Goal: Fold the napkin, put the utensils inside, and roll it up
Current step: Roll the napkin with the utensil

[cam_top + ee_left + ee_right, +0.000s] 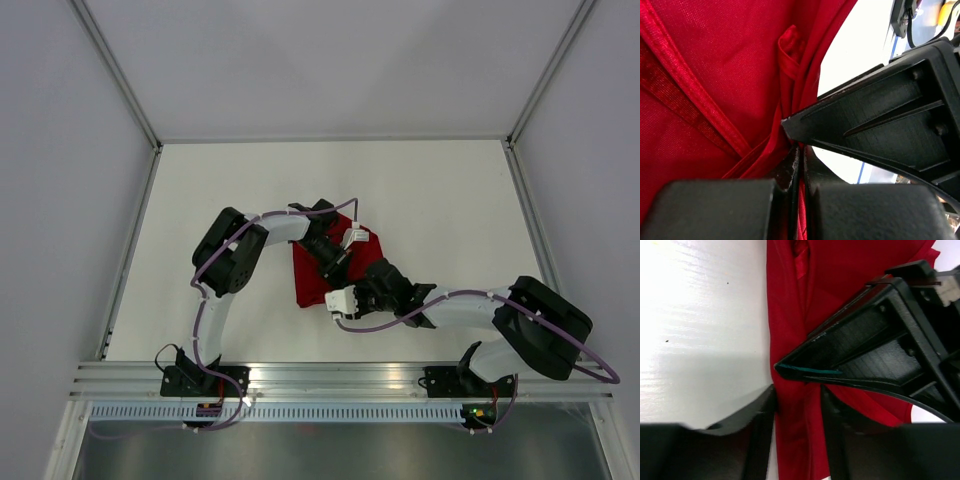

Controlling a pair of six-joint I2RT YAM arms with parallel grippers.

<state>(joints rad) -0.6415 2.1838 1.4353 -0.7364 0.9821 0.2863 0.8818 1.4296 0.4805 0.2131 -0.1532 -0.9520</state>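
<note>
The deep-red napkin [312,275] lies creased and partly folded on the white table, mostly under both grippers. My left gripper [338,262] is shut on a thin fold of it; red cloth shows between the closed fingers in the left wrist view [801,165]. My right gripper [368,288] comes from the right and meets it tip to tip. Its fingers [762,420] stand a little apart, and a folded band of napkin [797,430] fills the space between them. No utensils show in any view.
The white table [450,200] is walled by grey panels with metal rails at left and right [130,240]. The arm bases sit on the rail at the near edge [330,380]. Purple cables loop along both arms.
</note>
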